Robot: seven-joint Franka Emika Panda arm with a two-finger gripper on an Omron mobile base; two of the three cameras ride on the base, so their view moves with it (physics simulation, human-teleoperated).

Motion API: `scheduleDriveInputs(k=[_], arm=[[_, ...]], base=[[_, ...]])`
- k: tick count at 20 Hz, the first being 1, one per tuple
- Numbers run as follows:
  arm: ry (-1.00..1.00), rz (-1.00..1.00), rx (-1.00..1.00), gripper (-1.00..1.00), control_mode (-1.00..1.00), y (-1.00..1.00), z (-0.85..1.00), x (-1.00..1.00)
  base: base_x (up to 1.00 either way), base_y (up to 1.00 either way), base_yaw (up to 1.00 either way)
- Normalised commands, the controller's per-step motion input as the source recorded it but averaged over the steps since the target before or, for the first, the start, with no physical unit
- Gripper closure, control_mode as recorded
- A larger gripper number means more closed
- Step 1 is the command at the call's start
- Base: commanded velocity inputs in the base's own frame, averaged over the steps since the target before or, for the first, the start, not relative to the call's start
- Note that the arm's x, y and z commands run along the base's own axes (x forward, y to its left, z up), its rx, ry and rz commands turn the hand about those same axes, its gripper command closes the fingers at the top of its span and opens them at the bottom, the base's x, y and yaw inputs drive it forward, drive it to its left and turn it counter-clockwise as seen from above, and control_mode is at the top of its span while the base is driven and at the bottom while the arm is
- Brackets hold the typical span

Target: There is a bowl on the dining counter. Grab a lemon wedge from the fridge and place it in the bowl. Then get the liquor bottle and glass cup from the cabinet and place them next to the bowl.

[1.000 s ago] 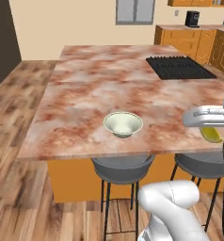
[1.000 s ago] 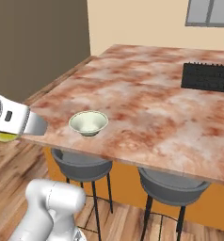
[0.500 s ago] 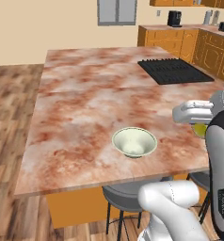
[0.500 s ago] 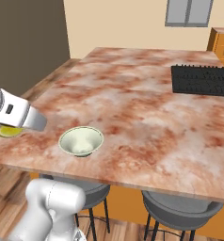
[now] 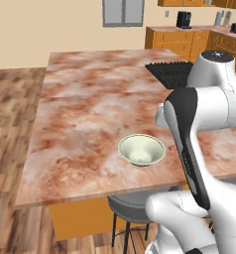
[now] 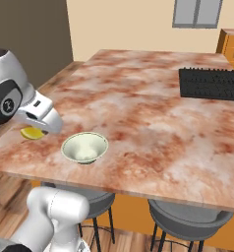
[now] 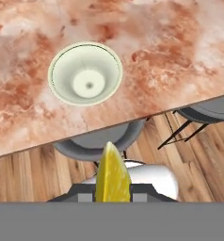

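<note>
While jaws clamp the lemon wedge (image 7: 113,174), its base cut off, bowl (image 7: 85,73) ahead.

We see our gripper (image 6: 34,132) clamped on the lemon wedge (image 6: 32,133) just left of the bowl (image 6: 84,147) on the dining counter (image 6: 153,118), 2 stools (image 6: 188,220) below.

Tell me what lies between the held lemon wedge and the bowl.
Only bare marbled dining counter top separates the lemon wedge from the bowl in the right base view.
</note>
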Motion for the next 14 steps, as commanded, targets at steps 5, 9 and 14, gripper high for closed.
scheduleDriveInputs(k=[5, 9, 14], arm=[[0.15, -0.04, 0.00, 1.00, -1.00, 0.06, -0.58, 0.42], [0.01, 0.00, 0.00, 1.00, -1.00, 0.00, -0.48, 0.35], [0.00, 0.00, 0.00, 1.00, -1.00, 0.00, -0.44, 0.25]], base=[[0.00, 0.00, 0.00], [0.00, 0.00, 0.00], [0.00, 0.00, 0.00]])
